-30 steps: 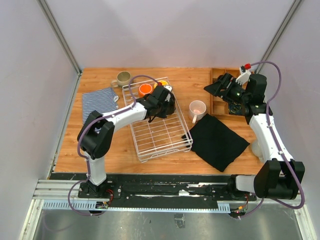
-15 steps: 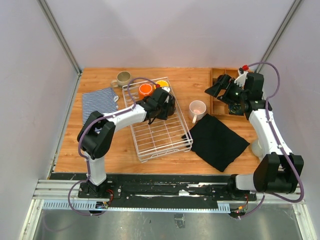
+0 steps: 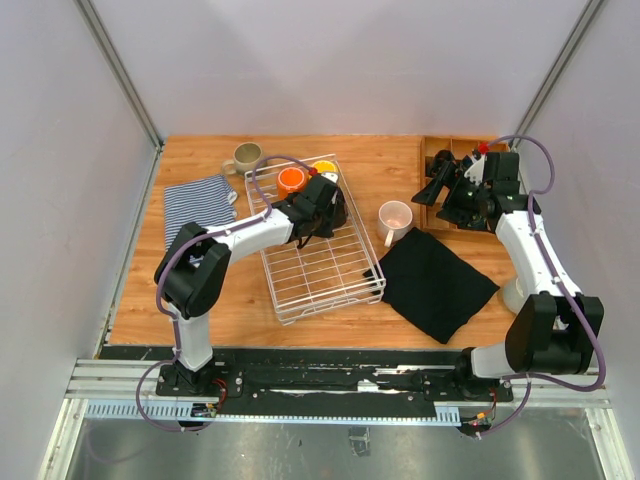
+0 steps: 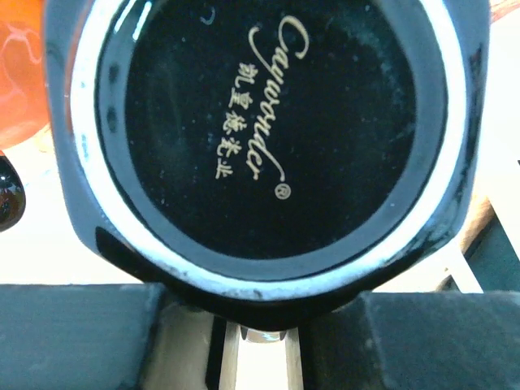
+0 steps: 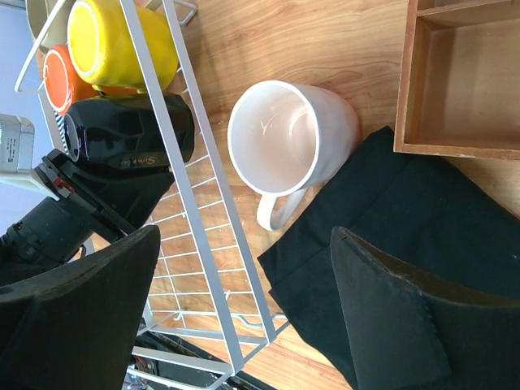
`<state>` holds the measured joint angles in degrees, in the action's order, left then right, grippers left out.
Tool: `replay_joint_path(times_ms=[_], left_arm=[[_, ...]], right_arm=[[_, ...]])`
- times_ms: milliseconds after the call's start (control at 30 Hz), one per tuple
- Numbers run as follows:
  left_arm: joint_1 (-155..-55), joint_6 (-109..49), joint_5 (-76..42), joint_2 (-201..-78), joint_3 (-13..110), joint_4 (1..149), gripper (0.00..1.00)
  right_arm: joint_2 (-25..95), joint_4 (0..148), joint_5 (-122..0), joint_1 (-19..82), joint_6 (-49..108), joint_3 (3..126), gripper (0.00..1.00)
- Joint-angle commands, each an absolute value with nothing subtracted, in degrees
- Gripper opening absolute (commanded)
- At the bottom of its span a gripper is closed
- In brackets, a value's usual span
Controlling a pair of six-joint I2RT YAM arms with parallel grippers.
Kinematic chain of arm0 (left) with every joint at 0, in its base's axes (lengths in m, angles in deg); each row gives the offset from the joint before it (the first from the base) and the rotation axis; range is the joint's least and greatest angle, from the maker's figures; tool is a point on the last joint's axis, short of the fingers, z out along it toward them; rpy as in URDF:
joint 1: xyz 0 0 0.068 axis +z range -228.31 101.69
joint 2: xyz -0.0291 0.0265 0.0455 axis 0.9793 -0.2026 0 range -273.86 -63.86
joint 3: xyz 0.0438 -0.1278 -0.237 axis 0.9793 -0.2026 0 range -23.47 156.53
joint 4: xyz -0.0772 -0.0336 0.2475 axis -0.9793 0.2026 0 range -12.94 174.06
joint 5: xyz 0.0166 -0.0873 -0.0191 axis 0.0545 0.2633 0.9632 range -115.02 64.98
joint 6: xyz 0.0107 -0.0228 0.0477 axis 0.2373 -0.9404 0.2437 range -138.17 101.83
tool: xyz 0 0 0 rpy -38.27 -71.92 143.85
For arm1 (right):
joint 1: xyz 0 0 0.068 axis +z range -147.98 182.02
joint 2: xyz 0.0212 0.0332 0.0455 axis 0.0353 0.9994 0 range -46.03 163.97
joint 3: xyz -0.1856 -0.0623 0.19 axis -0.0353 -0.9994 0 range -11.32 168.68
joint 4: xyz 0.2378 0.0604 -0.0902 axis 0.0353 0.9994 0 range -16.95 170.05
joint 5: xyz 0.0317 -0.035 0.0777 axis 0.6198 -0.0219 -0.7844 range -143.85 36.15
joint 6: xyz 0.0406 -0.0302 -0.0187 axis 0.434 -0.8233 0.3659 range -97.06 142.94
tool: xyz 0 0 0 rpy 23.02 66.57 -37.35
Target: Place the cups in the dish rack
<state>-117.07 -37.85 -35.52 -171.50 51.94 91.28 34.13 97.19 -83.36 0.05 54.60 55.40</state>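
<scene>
The white wire dish rack (image 3: pixel 330 303) sits mid-table, and it also shows in the right wrist view (image 5: pixel 203 264). A yellow mug (image 3: pixel 325 167) (image 5: pixel 118 41) and an orange mug (image 3: pixel 291 179) (image 5: pixel 58 77) lie at its far end. My left gripper (image 3: pixel 322 205) (image 4: pixel 260 302) is shut on the black mug (image 3: pixel 338 208) (image 4: pixel 260 138) (image 5: pixel 134 134), which stands upside down in the rack beside them. The pale pink mug (image 3: pixel 394 218) (image 5: pixel 288 138) stands upright on the table right of the rack. My right gripper (image 3: pixel 440 185) (image 5: pixel 244 236) hovers open above it. The beige mug (image 3: pixel 245 157) stands at the back left. The whitish-grey mug is partly hidden by my right arm.
A black cloth (image 3: pixel 435 280) (image 5: pixel 406 211) lies right of the rack, touching the pink mug's handle side. A striped cloth (image 3: pixel 197 205) lies left of the rack. A brown wooden tray (image 3: pixel 427 150) (image 5: pixel 404 81) sits at the back right under my right arm.
My right arm has shifted a little and turned its wrist above the pink mug. My left gripper with the black mug has stayed in place.
</scene>
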Motion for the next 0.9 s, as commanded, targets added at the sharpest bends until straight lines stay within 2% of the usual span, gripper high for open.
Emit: replay_joint_path(times_ms=[0, 100, 267, 667, 867], left_arm=[[-117.3, -39.6, -36.5, -171.9, 53.2, 91.0, 0.27], [-117.2, -39.4, -35.6, -171.8, 52.9, 91.0, 0.48], [-117.3, -38.6, -35.3, -171.1, 52.7, 91.4, 0.58], [-117.9, -34.8, -34.1, -171.7, 54.5, 92.0, 0.69], [-117.9, -35.3, -36.4, -169.7, 53.3, 91.7, 0.76]], right_arm=[[34.5, 98.4, -83.5, -0.8, 53.9, 57.3, 0.86], [34.6, 98.4, -83.9, -0.8, 53.9, 57.2, 0.86], [35.0, 98.3, -84.3, -0.8, 54.0, 57.1, 0.87], [35.9, 99.6, -83.9, -0.8, 54.0, 56.9, 0.87], [36.5, 103.0, -78.9, -0.6, 54.8, 57.1, 0.82]])
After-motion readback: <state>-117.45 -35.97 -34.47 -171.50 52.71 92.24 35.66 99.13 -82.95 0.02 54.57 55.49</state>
